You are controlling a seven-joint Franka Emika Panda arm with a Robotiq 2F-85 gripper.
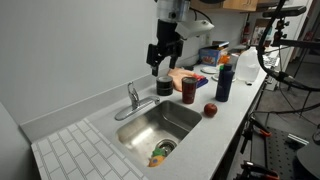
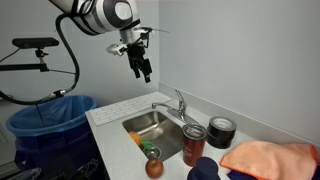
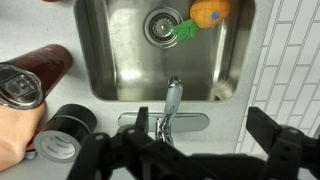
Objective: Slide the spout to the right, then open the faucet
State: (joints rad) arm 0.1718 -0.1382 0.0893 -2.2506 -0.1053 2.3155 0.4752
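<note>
The faucet [image 1: 133, 98] is a small chrome tap behind the steel sink [image 1: 185, 118]. Its lever handle stands up at the base. The spout [image 1: 123, 113] is a slender chrome tube reaching out over the sink's edge. Both also show in an exterior view, the faucet [image 2: 181, 104] with its spout [image 2: 163, 105]. In the wrist view the spout [image 3: 172, 100] points from the base plate toward the basin. My gripper [image 1: 163, 70] hangs in the air above the counter behind the tap, apart from it. It is open and empty [image 3: 200, 112], and it also shows in an exterior view [image 2: 143, 68].
An orange and green toy lies by the sink drain. On the counter beside the sink stand a dark red can [image 1: 189, 88], a black roll [image 1: 165, 85], a red apple [image 1: 210, 110], a blue bottle [image 1: 224, 78] and an orange cloth [image 2: 265, 158]. A blue bin [image 2: 50, 120] stands by the counter.
</note>
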